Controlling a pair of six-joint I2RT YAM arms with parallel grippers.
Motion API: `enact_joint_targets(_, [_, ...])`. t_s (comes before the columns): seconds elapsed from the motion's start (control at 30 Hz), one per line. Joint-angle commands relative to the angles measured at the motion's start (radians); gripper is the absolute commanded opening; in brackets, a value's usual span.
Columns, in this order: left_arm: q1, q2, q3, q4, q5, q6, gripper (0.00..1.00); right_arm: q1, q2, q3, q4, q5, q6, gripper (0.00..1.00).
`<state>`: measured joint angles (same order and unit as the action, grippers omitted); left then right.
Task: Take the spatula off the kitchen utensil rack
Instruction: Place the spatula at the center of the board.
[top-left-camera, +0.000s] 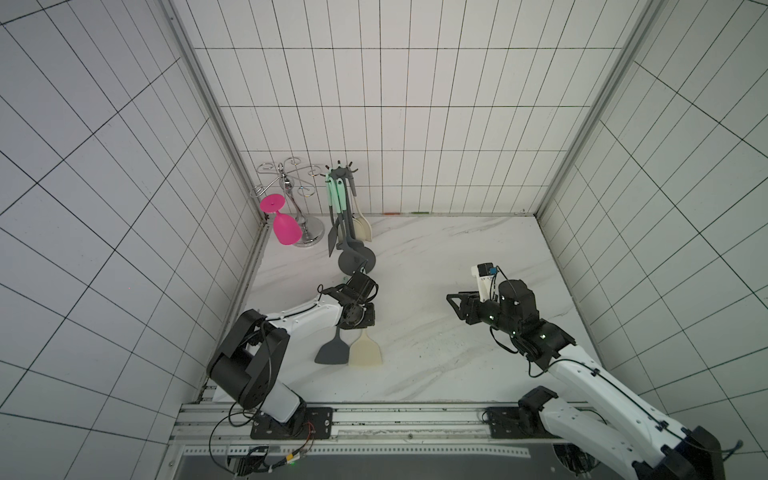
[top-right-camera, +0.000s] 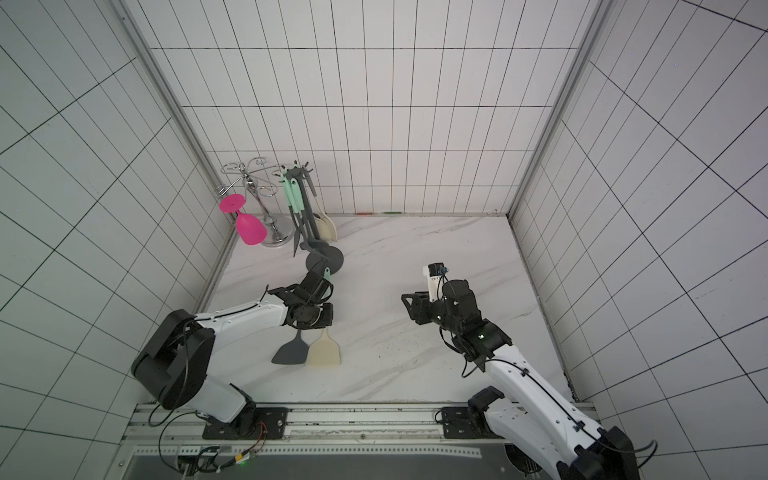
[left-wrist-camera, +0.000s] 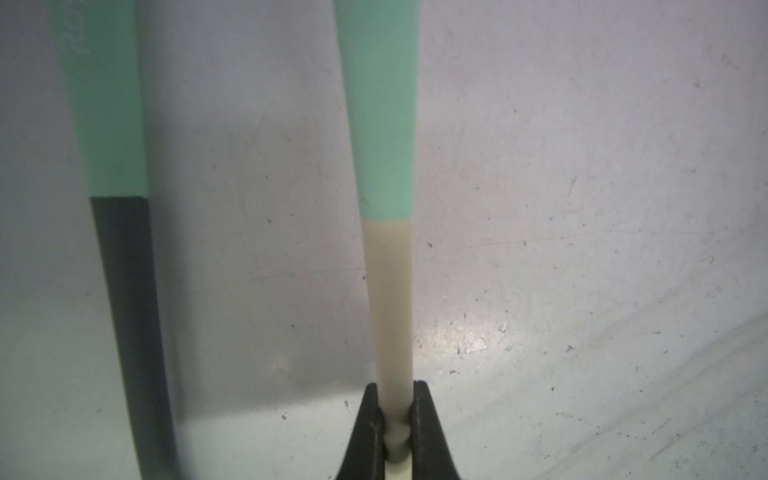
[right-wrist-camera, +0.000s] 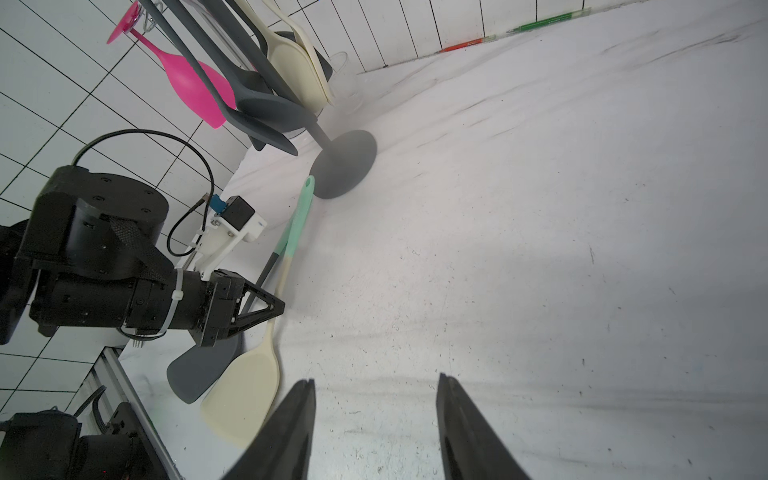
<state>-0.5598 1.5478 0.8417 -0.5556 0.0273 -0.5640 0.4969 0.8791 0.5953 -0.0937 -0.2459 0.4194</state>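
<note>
Closest to the left wrist lens, my left end effector (left-wrist-camera: 395, 388) pinches the thin neck of the cream spatula (left-wrist-camera: 390, 291). The jaws are pressed onto both sides of the cream section, between the blade and the mint-green handle sleeve. The cream spatula is off the kitchen utensil rack (top-left-camera: 341, 171) and stretched low over the worktop (top-left-camera: 449, 257). Its blade points toward my bases and its handle tip sits just beside the rack's round base. I cannot tell whether it rests fully on the surface or hangs slightly above it. A dark grey spatula (left-wrist-camera: 124, 299) lies close alongside, blades side by side, touching or nearly so. My right end effector (right-wrist-camera: 375, 379) hovers spread and empty, well apart from both.

Judged step in hand: set-down and release.

1. Lower until blade and handle bear flat on the worktop.
2. Spread the left jaws only enough to free the neck.
3. Retreat straight up. A sideways exit would shove the dark grey spatula. A push along the handle would drive its tip into the rack base, and the tall rack with its hanging utensils (top-left-camera: 343, 208) could rock.
4. Keep the right arm parked.
</note>
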Motion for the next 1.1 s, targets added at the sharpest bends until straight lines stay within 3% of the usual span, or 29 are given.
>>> enact_joint_targets(0.0, [0.007,0.006,-0.009,0.04,0.008,0.021,0.04,-0.009,0.006,-0.025,0.021,-0.016,0.012,0.5])
enact_joint_targets(0.27, [0.007,0.014,-0.013,0.062,0.016,0.019,0.3,-0.009,0.012,-0.027,0.026,-0.02,0.013,0.5])
enact_joint_targets(0.73, [0.007,-0.094,0.036,-0.015,0.002,0.014,0.33,-0.009,0.013,-0.009,0.022,-0.015,0.014,0.51])
enact_joint_targets(0.9, [0.009,-0.153,0.2,-0.191,-0.014,0.068,0.34,-0.009,0.033,0.13,-0.083,-0.032,-0.003,0.52])
enact_joint_targets(1.07, [0.031,-0.243,0.424,-0.339,-0.117,0.144,0.35,-0.009,0.083,0.254,-0.148,0.004,-0.052,0.53])
